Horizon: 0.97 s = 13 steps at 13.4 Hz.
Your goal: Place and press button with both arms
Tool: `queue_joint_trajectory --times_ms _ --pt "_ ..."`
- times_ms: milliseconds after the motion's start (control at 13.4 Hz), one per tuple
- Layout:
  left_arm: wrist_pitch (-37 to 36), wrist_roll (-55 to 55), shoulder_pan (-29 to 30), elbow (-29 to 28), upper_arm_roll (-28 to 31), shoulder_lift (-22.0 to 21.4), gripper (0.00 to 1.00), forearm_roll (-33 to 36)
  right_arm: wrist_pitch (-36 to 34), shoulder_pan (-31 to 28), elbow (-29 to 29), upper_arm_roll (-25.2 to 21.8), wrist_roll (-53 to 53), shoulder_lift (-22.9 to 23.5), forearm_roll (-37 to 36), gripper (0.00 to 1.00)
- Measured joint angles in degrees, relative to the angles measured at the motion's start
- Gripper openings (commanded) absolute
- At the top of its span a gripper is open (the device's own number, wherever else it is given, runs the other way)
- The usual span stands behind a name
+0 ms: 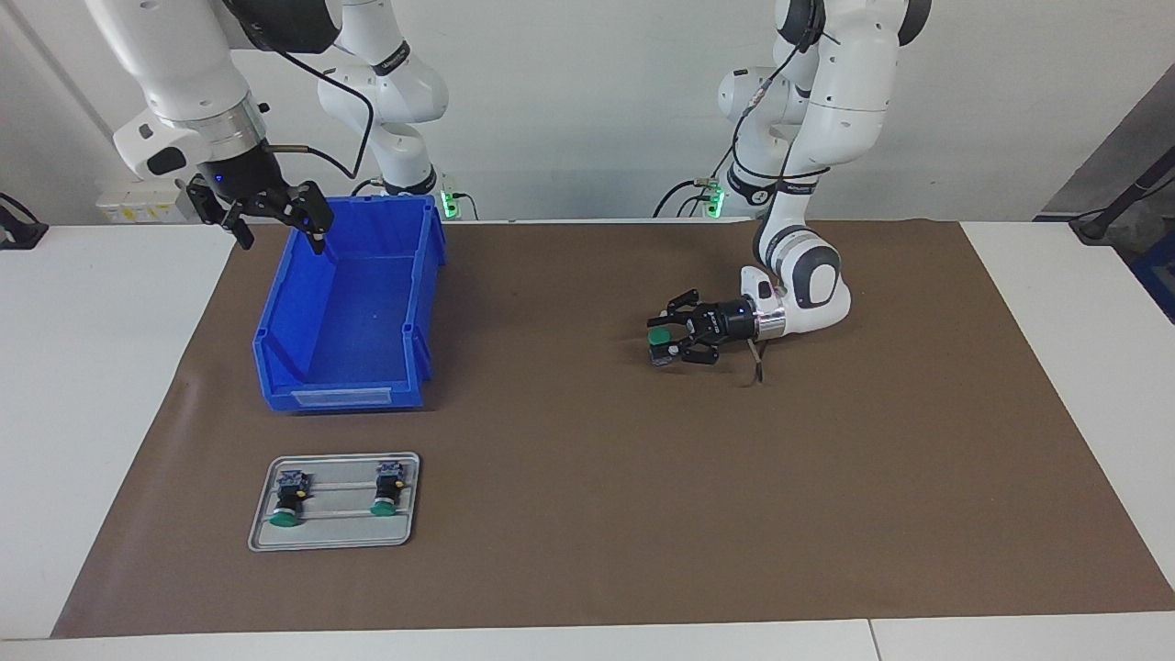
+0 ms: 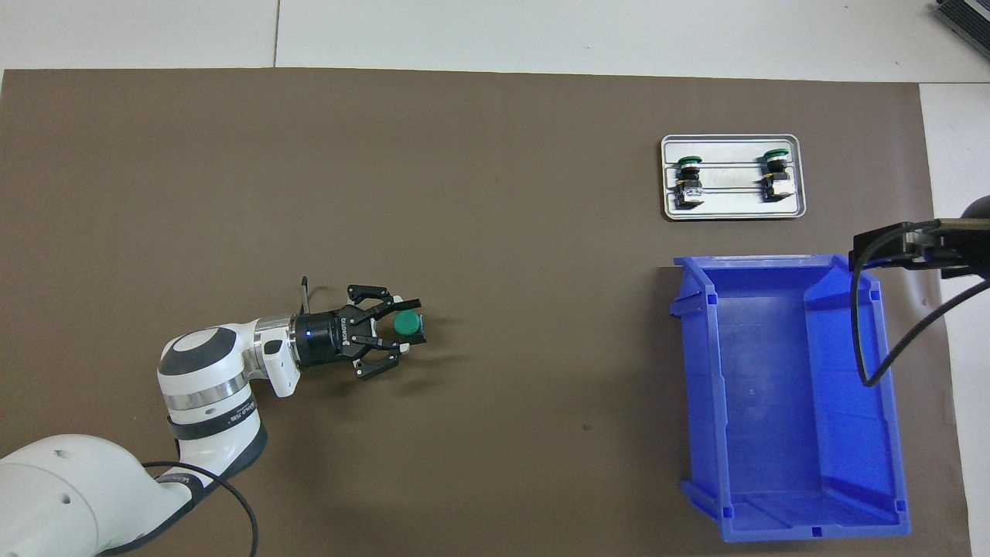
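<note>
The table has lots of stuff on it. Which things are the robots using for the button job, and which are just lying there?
For the job:
- small green-capped push-button standing on the mat
- left gripper around it
- right gripper, open, waiting over the bin

Just lying there:
- blue plastic bin
- grey metal tray holding two more green buttons
- brown mat

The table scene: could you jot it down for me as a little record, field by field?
surface: brown mat over a white table
left gripper: low over the mat, lying sideways, jaws around a green-capped button standing on the mat
right gripper: raised over a wall of the blue bin, jaws open, holding nothing
bin contents: nothing seen inside
metal tray: farther from the robots than the bin, toward the right arm's end
on the tray: two more buttons lying side by side
</note>
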Motion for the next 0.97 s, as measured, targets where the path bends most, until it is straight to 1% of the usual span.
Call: queue_joint_trajectory --times_ms 75,224,299,374,524,673,972 --pt "0.05 -0.07 0.06 -0.02 0.07 0.00 0.79 0.00 0.00 0.00 -0.04 0.00 0.00 -0.01 0.00 1.00" --pt "0.12 -0.50 0.32 -0.03 0.30 0.00 0.83 0.00 0.00 0.00 -0.11 0.00 0.00 -0.11 0.00 1.00" --pt "0.12 -1.09 0.92 -0.02 0.30 0.00 0.93 0.00 0.00 0.00 -0.15 0.00 0.00 -0.17 0.00 1.00" --pt "0.12 -1.89 1.66 0.04 0.31 -0.04 0.95 0.02 0.00 0.00 -0.18 0.00 0.00 -0.23 0.00 1.00" --pt "0.12 -3.84 3.29 0.18 0.49 -0.49 0.95 0.89 0.00 0.00 -0.24 0.00 0.00 -0.33 0.00 1.00" --pt "0.13 -6.93 3.95 0.89 2.89 -1.12 0.95 6.16 0.00 0.00 -0.29 0.00 0.00 -0.39 0.00 1.00" --pt "0.12 -16.68 5.00 4.87 9.64 -3.62 0.94 20.63 0.00 0.00 -0.33 0.00 0.00 -0.41 0.00 1.00"
